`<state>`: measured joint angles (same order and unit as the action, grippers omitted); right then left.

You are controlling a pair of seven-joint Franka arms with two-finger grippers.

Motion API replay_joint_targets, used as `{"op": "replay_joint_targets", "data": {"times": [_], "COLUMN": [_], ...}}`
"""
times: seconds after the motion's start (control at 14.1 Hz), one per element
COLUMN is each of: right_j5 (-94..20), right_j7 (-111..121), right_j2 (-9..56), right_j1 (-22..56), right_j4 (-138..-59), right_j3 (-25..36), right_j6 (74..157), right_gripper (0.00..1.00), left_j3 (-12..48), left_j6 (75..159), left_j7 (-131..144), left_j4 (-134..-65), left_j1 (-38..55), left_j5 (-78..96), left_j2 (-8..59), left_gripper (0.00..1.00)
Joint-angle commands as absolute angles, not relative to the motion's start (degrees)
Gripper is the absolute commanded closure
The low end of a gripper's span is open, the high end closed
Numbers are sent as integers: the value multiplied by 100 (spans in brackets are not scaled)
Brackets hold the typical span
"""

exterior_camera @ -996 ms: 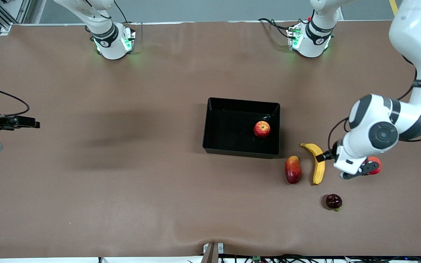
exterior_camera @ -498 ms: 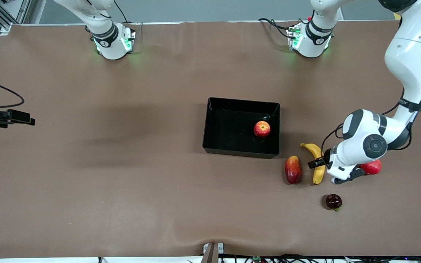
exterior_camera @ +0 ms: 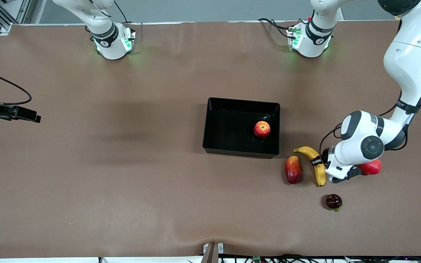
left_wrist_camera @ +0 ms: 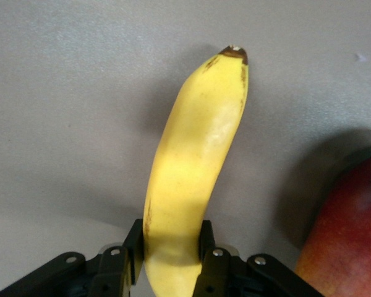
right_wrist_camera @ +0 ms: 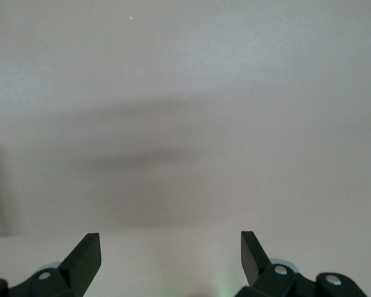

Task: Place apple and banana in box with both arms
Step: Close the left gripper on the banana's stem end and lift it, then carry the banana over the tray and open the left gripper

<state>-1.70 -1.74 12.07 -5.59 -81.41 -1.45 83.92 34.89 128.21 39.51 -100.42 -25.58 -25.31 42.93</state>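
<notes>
The banana [exterior_camera: 310,156] lies on the table close to the black box [exterior_camera: 225,128], nearer to the front camera and toward the left arm's end. My left gripper [exterior_camera: 318,162] is shut across the banana's middle; in the left wrist view the banana [left_wrist_camera: 198,154] sits squeezed between both fingers of that gripper [left_wrist_camera: 170,238]. I cannot tell whether it has left the table. The apple [exterior_camera: 261,129] sits inside the box near the wall at the left arm's end. My right gripper [right_wrist_camera: 170,238] is open and empty, waiting over bare table at the right arm's end.
A red-yellow mango [exterior_camera: 293,169] lies beside the banana and shows in the left wrist view [left_wrist_camera: 352,235]. A plain red round fruit [exterior_camera: 372,167] sits by the left wrist. A dark red fruit [exterior_camera: 333,201] lies nearer the front camera.
My left gripper moved onto the banana and shut on it. The banana has turned, its end nearest the box swinging toward the mango. The right hand shifted slightly.
</notes>
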Motion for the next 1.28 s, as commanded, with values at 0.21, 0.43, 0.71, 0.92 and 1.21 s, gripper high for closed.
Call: {"op": "replay_joint_targets", "data": {"times": [0.21, 0.43, 0.71, 0.92, 1.21], "right_j5": [-79, -105, -44, -53, -53], "right_j7": [-10, 579, 580, 519, -76], "right_j2": [791, 651, 265, 106, -123], "right_j1": [-492, -615, -449, -229, -106], "right_j4": [-8042, -8103, -8208, -8314, -8464], "right_j3": [-193, -158, -62, 263, 264], "right_j6": [8235, 8191, 8183, 8174, 8174], "right_gripper": [0, 0, 0, 0, 0], "left_j3": [4181, 4893, 5300, 5265, 4766], "left_j6": [11113, 10416, 10476, 10765, 11425], "left_j7": [4051, 4279, 5481, 6553, 7329], "left_j4": [-10186, -10064, -9818, -9537, -9404], "left_j1": [-2628, -2628, -2007, -1119, -38], "left_j5": [-2576, -2409, -2004, -2083, -2206], "left_j2": [2938, 2567, 2794, 3347, 3858], "left_gripper": [100, 100, 100, 100, 100]}}
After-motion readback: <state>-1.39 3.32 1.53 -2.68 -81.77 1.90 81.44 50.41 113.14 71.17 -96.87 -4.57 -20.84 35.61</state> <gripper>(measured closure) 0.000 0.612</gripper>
